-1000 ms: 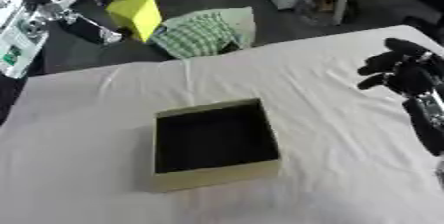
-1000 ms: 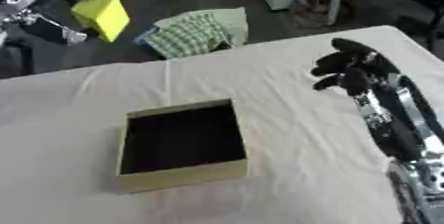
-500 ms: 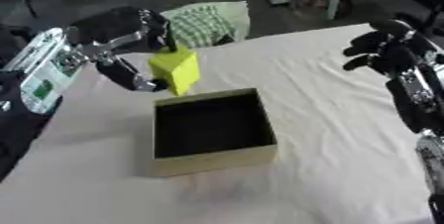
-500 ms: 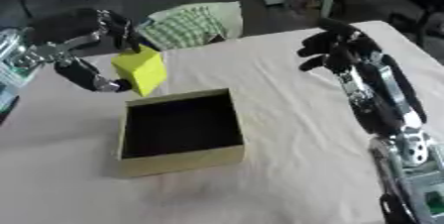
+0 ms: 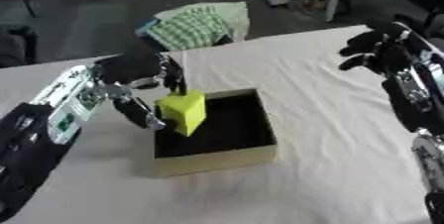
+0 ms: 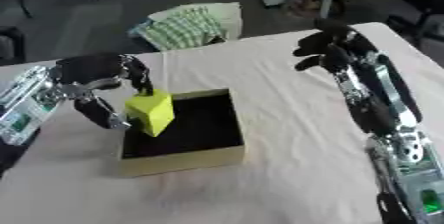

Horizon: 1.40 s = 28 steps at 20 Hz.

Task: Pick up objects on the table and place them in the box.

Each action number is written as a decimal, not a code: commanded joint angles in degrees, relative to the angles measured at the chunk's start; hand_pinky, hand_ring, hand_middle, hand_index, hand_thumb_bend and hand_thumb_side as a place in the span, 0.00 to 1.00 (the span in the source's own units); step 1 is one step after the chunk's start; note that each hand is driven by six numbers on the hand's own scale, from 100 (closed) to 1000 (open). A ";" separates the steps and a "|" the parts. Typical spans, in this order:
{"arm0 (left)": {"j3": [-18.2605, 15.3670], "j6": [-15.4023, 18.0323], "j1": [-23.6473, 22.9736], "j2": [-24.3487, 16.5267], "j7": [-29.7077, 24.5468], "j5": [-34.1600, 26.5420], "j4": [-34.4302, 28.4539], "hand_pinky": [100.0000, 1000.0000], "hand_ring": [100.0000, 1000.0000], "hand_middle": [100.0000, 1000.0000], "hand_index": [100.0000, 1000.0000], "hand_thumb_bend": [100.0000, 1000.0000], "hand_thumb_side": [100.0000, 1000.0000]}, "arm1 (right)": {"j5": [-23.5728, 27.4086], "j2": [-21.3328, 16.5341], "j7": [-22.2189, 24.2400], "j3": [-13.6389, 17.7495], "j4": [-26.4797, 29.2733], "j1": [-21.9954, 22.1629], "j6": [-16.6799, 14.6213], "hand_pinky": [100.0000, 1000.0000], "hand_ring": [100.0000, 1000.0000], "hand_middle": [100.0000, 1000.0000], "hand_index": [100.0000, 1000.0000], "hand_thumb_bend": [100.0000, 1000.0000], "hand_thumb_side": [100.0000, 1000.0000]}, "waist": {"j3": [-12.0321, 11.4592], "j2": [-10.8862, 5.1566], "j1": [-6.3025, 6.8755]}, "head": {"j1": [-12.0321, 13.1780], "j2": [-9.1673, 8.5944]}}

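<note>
Left hand (image 5: 143,86) holds a yellow block (image 5: 183,111), pinched between its fingers (image 5: 173,75) on top and thumb below. The block hangs tilted over the box's (image 5: 227,154) left wall, partly above the dark inside, not yet set down. The box sits on the counter (image 5: 329,178), which is covered in a white cloth.

Right hand (image 6: 328,49) hovers well right of the box and further back, fingers curled, holding nothing; looks idle.

A green checked cloth (image 5: 195,27) lies beyond the box, at the counter's far edge or just off it; can't tell which.

Handling, as a guess: the block looks light and fairly stiff, box-like with flat faces and clear edges, maybe foam or card. It keeps its shape in the pinch with no visible denting. Faces look matte, so likely not slippery, and not fragile. Best hold is across two opposite flat faces, as here; a corner hold would let it swing. It sits tilted in the grip, so it may tip or roll when released; freeing it low inside the box should stop it catching the left wall. The checked cloth would be soft and floppy and wants a bunching grab in the middle.
</note>
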State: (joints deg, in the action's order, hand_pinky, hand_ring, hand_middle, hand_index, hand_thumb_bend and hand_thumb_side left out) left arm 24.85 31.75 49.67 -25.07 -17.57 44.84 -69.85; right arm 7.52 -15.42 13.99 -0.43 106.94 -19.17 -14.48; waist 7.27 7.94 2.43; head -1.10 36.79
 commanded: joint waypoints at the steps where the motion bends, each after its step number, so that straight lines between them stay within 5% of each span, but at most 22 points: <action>1: -0.01 0.64 0.33 -0.32 -0.16 0.98 -0.36 0.68 0.53 0.50 0.70 0.57 0.23 | 0.25 -0.59 0.12 -0.01 0.43 -0.83 -0.14 0.56 0.67 0.64 0.87 0.00 0.63 | -0.10 -0.64 -0.28 | 0.16 0.38; 7: -0.15 0.73 -0.62 -0.78 0.37 3.36 -1.98 0.75 0.66 0.67 0.81 0.80 0.41 | 0.08 -0.49 0.16 -0.11 0.39 -0.74 -0.10 0.56 0.67 0.64 0.87 0.00 0.63 | -0.40 -0.48 -0.33 | 0.35 0.67; 12: -3.98 -3.11 -2.37 -3.02 3.68 -0.17 -6.29 0.75 0.62 0.63 0.80 0.71 0.45 | -0.11 -0.45 0.01 0.01 0.18 -0.39 0.00 0.56 0.67 0.64 0.87 0.00 0.63 | -0.65 -0.55 -0.29 | 0.49 0.88; 16: -9.79 -10.44 -4.90 -6.18 7.83 -9.94 -13.56 0.76 0.55 0.55 0.76 0.58 0.46 | -0.32 -0.38 -0.06 0.08 -0.07 -0.06 0.11 0.56 0.67 0.64 0.87 0.00 0.63 | -1.49 -0.50 -0.20 | 0.61 1.06; 21: -16.90 -19.47 -11.51 -8.89 12.53 -30.83 -26.08 0.76 0.50 0.49 0.74 0.36 0.53 | -0.74 -0.28 -0.22 0.23 -0.45 0.22 0.22 0.56 0.67 0.64 0.87 0.00 0.64 | -3.18 -0.16 -0.18 | 1.15 1.53; 28: -24.19 -25.67 -19.97 -5.80 20.16 -48.24 -36.33 0.77 0.48 0.47 0.72 0.31 0.57 | -1.42 -0.84 -0.72 0.56 -0.86 0.18 0.09 0.56 0.67 0.63 0.87 0.00 0.64 | -5.89 1.03 -0.69 | 1.47 2.31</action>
State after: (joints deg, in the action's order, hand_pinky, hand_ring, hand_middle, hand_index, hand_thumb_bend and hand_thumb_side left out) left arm 2.33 6.77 29.18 -30.55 1.45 -1.09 -104.20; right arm 6.47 -15.38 13.55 -0.35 105.83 -18.37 -14.30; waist 1.22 9.66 1.69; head 0.17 38.63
